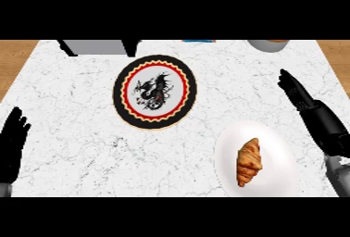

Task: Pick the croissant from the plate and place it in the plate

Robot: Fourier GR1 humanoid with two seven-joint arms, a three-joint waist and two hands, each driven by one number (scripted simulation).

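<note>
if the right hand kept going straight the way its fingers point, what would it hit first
Likely the grey cup at the top edge: the right hand points up and left over bare counter, passing to the right of the dragon plate. Height is unclear.

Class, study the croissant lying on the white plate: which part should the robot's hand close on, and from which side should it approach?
Probably the thick middle of the croissant, from above, fingers and thumb across its narrow width. It lies flat on the white plate, long axis nearly vertical in view, ends tapering. The open right hand is nearest.
</note>
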